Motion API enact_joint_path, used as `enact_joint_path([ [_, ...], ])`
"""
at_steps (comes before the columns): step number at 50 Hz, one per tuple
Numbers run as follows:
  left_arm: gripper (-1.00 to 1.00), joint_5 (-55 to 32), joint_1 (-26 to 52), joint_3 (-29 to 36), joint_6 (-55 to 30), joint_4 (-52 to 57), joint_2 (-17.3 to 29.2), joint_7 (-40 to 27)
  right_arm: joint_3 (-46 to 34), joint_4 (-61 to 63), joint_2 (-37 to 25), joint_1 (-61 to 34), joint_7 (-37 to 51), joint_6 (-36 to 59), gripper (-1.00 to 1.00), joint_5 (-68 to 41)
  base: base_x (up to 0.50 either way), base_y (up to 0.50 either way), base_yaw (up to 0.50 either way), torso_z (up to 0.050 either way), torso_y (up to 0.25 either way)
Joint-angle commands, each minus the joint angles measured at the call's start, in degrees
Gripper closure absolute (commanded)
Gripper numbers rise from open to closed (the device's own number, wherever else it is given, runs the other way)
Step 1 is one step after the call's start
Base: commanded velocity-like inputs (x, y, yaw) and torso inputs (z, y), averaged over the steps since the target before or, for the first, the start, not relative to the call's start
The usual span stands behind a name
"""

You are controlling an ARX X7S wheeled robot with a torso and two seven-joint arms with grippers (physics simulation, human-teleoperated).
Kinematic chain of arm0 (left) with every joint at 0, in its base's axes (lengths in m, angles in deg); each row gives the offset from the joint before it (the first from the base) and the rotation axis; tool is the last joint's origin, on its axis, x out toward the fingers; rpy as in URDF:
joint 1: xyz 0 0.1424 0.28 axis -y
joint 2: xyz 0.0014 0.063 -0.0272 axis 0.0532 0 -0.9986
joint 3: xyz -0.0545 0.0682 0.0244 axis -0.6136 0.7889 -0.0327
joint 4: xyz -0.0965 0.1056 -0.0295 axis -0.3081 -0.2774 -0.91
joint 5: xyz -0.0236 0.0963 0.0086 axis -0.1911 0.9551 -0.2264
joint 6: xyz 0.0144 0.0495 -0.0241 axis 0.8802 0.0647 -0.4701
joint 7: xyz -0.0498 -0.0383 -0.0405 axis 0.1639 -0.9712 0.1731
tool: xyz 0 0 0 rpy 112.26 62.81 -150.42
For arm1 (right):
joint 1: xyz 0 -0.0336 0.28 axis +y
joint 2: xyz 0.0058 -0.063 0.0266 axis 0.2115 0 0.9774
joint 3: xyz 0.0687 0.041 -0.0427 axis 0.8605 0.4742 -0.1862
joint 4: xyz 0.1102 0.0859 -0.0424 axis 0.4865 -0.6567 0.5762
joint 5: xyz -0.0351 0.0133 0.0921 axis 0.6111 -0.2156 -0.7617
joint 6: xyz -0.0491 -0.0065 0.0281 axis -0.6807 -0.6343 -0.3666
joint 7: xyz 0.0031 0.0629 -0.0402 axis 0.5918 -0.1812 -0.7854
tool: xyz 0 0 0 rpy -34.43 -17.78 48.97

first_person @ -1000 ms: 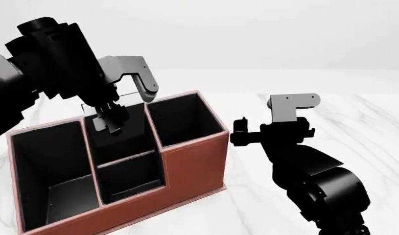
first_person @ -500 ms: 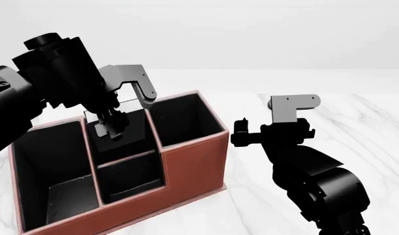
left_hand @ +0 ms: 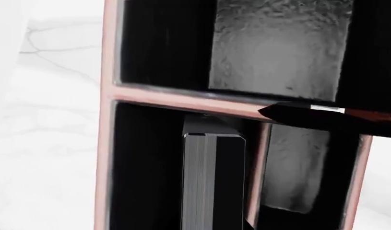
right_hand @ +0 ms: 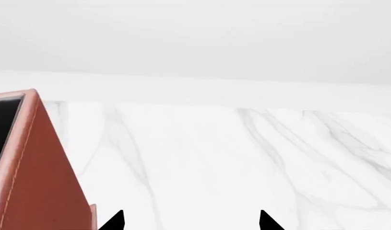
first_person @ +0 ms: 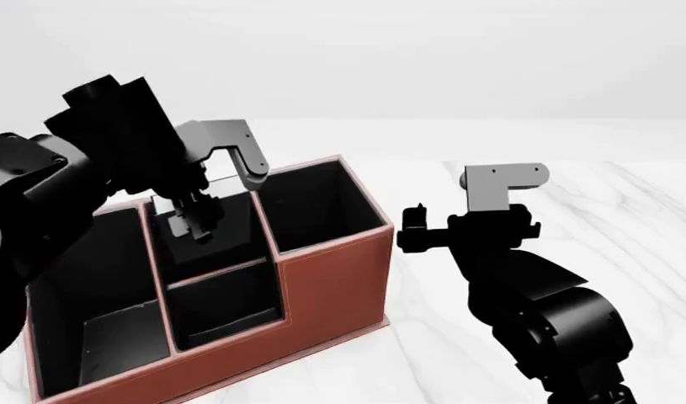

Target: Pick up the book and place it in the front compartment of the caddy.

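We see the caddy [first_person: 332, 278], a reddish-brown box with black lining, standing on the marble with its open cells facing up. Inside one small cell, our left wrist view shows the book [left_hand: 213, 182] standing on end, black covers flanking grey-white page edges, close beside a divider wall. That cell, the front compartment [first_person: 214, 240], lies behind a low divider.

Left claw [first_person: 191, 220] is above narrow caddy [first_person: 332, 282] cell; bare marble table [first_person: 612, 219] surrounds right claw [first_person: 413, 229].
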Motion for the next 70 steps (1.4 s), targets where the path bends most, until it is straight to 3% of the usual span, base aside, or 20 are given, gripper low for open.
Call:
enact_joint_path([
  [1,1.0,2.87,-4.05,-0.28,8.57,-16.13,-5.72,4.12,-0.39,-1.24,-0.03,-0.21,-0.32,-0.74,-1.0,0.19,0.0,0.0,0.0,0.0,0.0],
  [70,1.0,32.21,-12.59,-30.7,7.86,-16.4,-4.66,5.93,-1.33,-4.08,-0.36,-0.39,-0.47,-2.88,-1.0,-0.21,0.0,0.0,0.0,0.0,0.001],
])
